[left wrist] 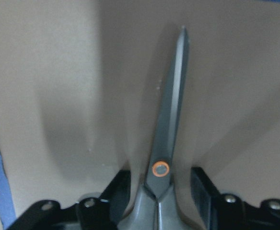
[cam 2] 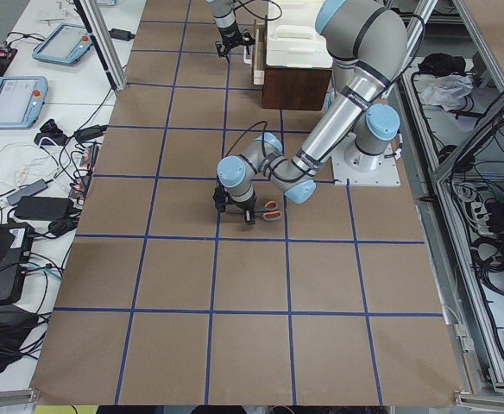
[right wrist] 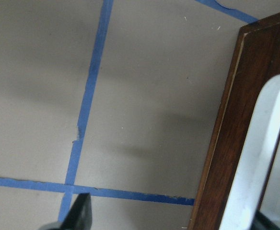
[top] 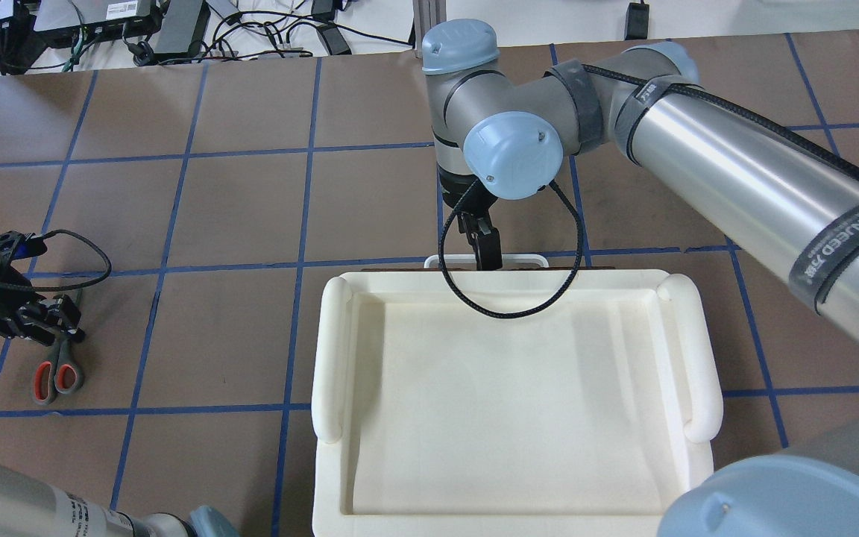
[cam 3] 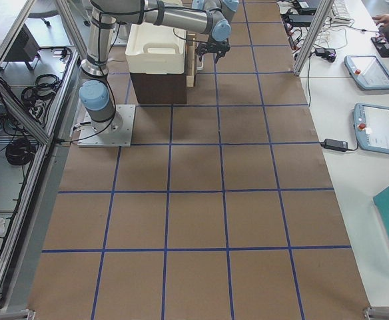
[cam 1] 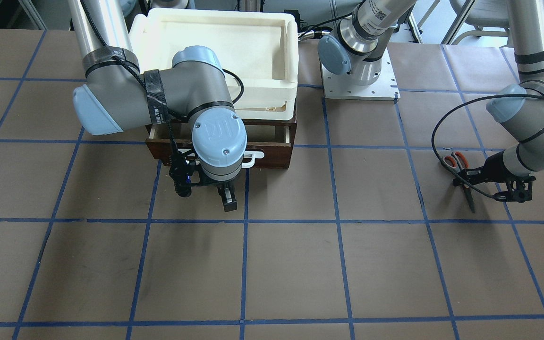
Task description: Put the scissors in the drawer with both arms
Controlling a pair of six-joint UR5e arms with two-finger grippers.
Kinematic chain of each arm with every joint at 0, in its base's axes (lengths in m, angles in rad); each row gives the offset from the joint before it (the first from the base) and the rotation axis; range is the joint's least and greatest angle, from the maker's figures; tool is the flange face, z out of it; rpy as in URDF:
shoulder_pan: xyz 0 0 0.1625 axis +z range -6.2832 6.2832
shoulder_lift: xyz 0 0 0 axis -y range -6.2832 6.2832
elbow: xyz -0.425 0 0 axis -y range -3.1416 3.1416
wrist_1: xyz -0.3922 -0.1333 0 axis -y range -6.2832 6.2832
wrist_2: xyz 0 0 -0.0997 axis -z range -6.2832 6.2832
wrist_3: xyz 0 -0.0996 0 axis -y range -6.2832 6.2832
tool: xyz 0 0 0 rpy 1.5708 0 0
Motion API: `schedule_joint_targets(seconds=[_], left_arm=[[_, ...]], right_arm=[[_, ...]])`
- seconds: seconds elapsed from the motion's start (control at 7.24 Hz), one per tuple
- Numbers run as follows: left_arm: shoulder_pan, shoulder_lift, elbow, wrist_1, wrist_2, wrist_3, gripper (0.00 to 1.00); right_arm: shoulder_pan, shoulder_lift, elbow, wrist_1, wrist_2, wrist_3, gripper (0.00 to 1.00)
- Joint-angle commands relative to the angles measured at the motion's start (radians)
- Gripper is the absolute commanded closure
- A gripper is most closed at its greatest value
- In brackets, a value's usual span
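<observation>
The scissors [cam 1: 461,174] lie flat on the brown table, with their grey, orange-lined handles [top: 57,377] toward the robot. My left gripper [cam 1: 466,178] is open and low over them. In the left wrist view its fingers [left wrist: 115,190] straddle the scissors [left wrist: 171,124] near the orange pivot, with a gap on each side. The dark wood drawer [cam 1: 276,152] stands slightly pulled out and shows its pale inside edge. My right gripper [top: 486,250] is open at the drawer's white bar handle [cam 1: 253,159]. In the right wrist view the handle [right wrist: 257,153] lies close to the right-hand finger.
A white plastic tray [top: 332,358] sits on top of the dark wood box and hides the drawer from above. The right arm's elbow [cam 1: 158,94] hangs over the box. Blue tape lines grid the table. The left arm's base plate [cam 1: 359,85] is beside the box.
</observation>
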Motion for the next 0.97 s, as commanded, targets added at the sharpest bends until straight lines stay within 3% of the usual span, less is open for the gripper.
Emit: schedule_joint_targets(seconds=[0.0, 0.14, 0.28, 0.41, 0.55, 0.83], left_arm=[[-0.001, 0.002, 0.000, 0.000, 0.002, 0.002, 0.37], [-0.001, 0.002, -0.001, 0.011, 0.004, 0.002, 0.39], [-0.004, 0.008, -0.001, 0.011, 0.010, 0.005, 0.59], [-0.007, 0.014, -0.004, 0.010, 0.010, 0.002, 0.71], [-0.008, 0.015, -0.004, 0.010, 0.010, 0.003, 0.77], [-0.008, 0.015, -0.006, 0.010, 0.008, 0.003, 0.81]], right_arm=[[-0.005, 0.002, -0.004, -0.036, -0.030, -0.058, 0.00], [-0.006, 0.003, -0.010, -0.049, -0.033, -0.074, 0.00], [-0.008, 0.008, -0.028, -0.050, -0.032, -0.075, 0.00], [-0.012, 0.026, -0.054, -0.050, -0.032, -0.075, 0.00], [-0.012, 0.035, -0.068, -0.050, -0.032, -0.075, 0.00], [-0.016, 0.037, -0.076, -0.053, -0.032, -0.077, 0.00]])
